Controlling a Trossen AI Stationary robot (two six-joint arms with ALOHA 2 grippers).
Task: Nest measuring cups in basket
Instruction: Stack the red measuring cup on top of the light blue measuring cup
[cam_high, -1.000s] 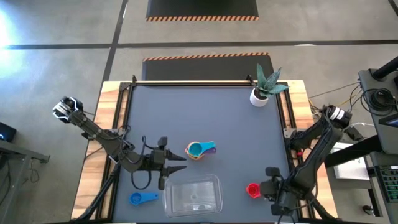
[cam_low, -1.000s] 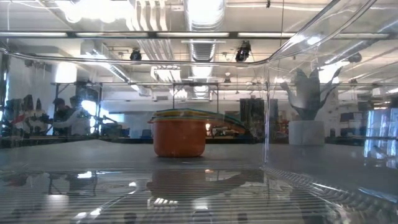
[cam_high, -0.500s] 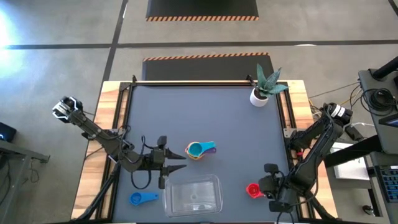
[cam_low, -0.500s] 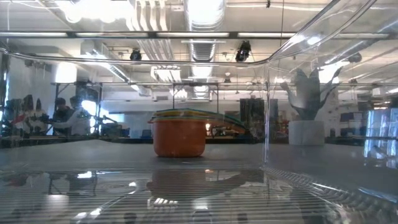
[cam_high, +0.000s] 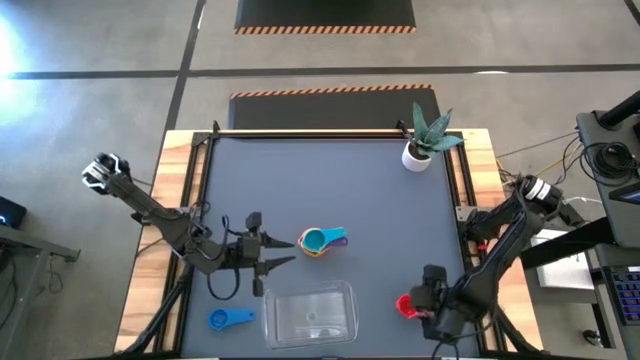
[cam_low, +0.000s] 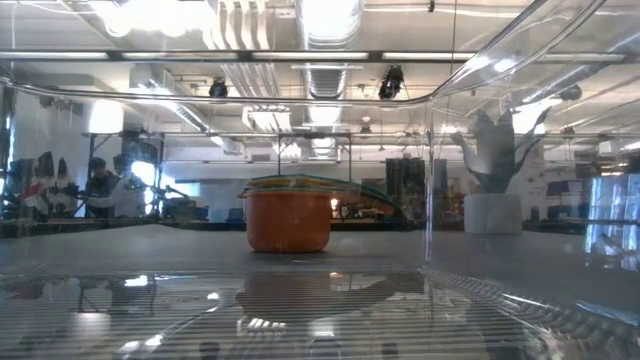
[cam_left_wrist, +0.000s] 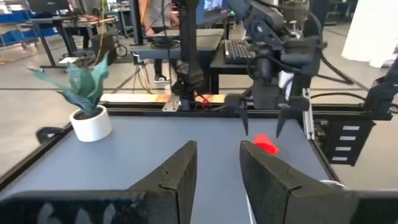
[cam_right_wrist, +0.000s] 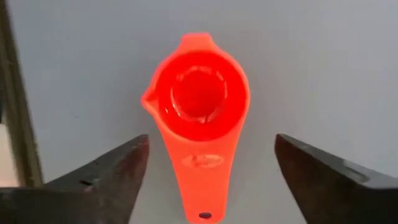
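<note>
A red measuring cup (cam_right_wrist: 200, 118) is seen lying flat on the dark table (cam_high: 330, 190), at about four o'clock. The right gripper (cam_high: 428, 298) is poised directly over it, fingers spread wide and released, one on each side of the cup. The clear basket (cam_high: 310, 312) sits at six o'clock, empty. A nested stack of cups (cam_high: 321, 241) rests at the centre; a blue cup (cam_high: 228, 319) lies at seven o'clock. The left gripper (cam_high: 268, 258), mostly closed, waits beside the stack. A likely risk: the shallow cup could be tipped or skidded away if one finger lands on its rim or handle.
</note>
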